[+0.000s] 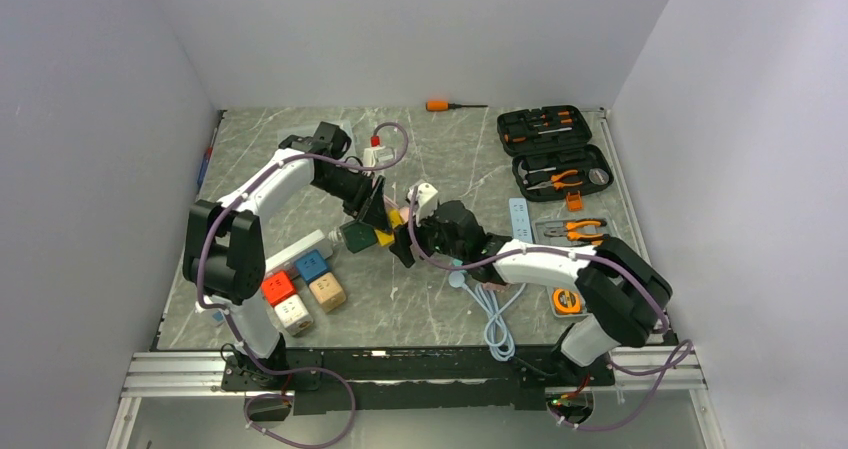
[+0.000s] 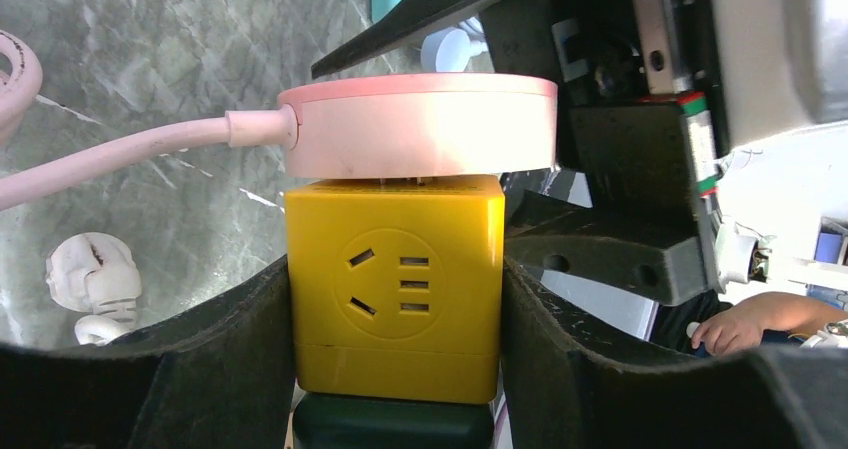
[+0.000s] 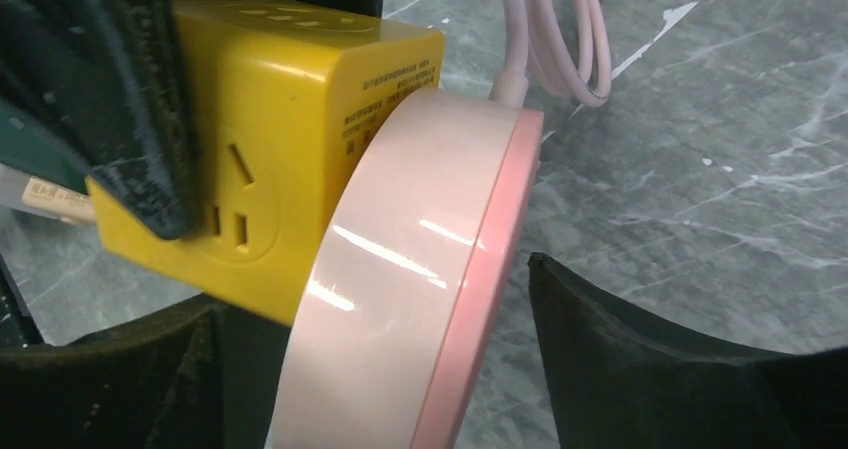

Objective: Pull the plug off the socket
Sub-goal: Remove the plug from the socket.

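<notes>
The socket is a yellow cube (image 2: 395,279), and my left gripper (image 2: 395,354) is shut on its two sides, well above the table. A round pink plug (image 2: 420,124) sits on the cube's far face, a thin line of prongs showing between them. Its pink cable (image 2: 120,159) leads off to the left. In the right wrist view the plug (image 3: 410,289) leans tilted against the socket (image 3: 280,119). My right gripper (image 3: 400,369) is open around the plug, and its right finger (image 3: 640,359) stands apart from the rim. Seen from above, both grippers meet at the socket (image 1: 383,236).
A dark green cube (image 1: 355,235) adjoins the yellow socket. Red (image 1: 278,287), blue (image 1: 312,265), tan (image 1: 327,292) and white (image 1: 293,314) cubes lie front left. Open tool cases (image 1: 555,149) and a tape measure (image 1: 567,301) are on the right. A pale blue cable (image 1: 492,319) lies near the front.
</notes>
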You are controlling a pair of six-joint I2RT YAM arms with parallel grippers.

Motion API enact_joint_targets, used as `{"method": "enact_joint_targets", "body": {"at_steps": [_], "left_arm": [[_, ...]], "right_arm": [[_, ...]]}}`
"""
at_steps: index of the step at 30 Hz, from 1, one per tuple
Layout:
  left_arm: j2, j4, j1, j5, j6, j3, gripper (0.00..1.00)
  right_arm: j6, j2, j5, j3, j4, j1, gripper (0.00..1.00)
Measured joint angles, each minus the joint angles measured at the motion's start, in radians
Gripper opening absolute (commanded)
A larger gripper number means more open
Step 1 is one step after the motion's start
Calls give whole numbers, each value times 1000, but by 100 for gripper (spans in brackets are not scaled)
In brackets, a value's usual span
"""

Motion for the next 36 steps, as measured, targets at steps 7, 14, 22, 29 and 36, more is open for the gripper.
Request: {"method": "enact_joint_targets", "body": {"at_steps": [7,14,22,29,36], "left_arm": [[0,22,5,-21,-10,-2,1],[-2,28,1,-21,-41,-8,81],[-3,26,-6,93,-42,-63,99],[14,37,-7,133,-72,-122,99],[21,86,-7,136,-130,-157,78]], "right_arm": [[11,66,56,12,16,18,15],[15,49,184,-72,160,37,0],[8,16,242,-150,242,52,0],[8,16,279,-159,278,74,0],[-2,16,301,-159,287,103,0]]}}
